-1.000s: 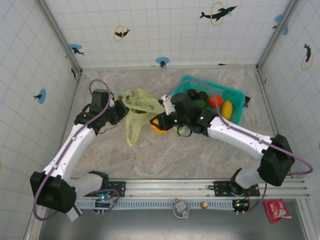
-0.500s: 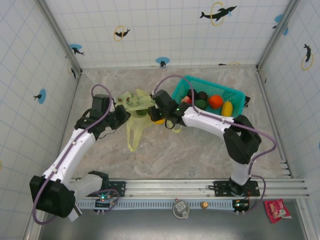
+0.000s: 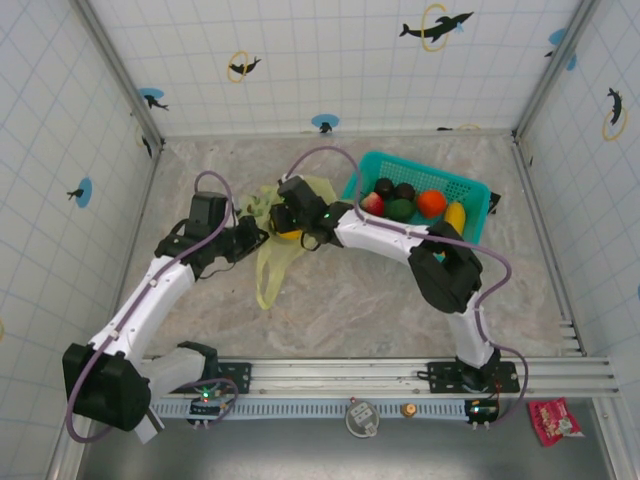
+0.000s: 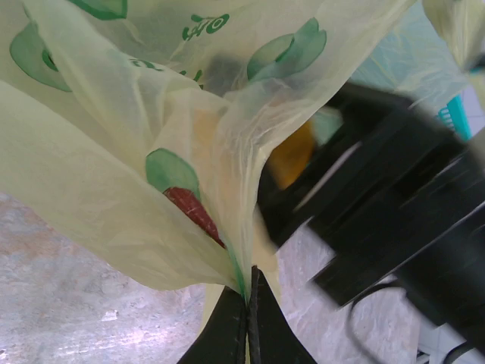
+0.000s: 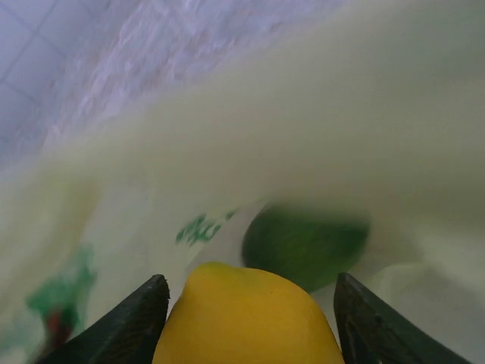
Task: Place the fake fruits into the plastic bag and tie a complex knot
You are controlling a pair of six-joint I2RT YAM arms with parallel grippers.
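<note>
The yellow-green plastic bag (image 3: 268,265) lies left of centre, and my left gripper (image 3: 252,238) is shut on its rim, holding the film (image 4: 189,152) up. My right gripper (image 3: 289,220) reaches into the bag mouth, holding a yellow fruit (image 5: 246,318). Both black fingers (image 5: 129,326) press the fruit's sides. A green fruit (image 5: 303,243) sits inside the bag just beyond it. In the left wrist view the closed fingertips (image 4: 248,299) pinch the bag, and the right gripper (image 4: 394,212) shows dark behind it. More fruits, dark brown, red, green, orange (image 3: 432,203) and yellow, lie in the teal basket (image 3: 470,188).
The teal basket stands at the back right near the right wall. Tiled walls close the table on three sides. The right arm (image 3: 400,238) stretches across the middle from basket to bag. Bare marble tabletop (image 3: 380,300) lies in front of the arms.
My right gripper has carried the yellow fruit leftward from beside the basket into the bag's mouth. The left gripper has kept hold of the bag rim and shifted slightly right.
</note>
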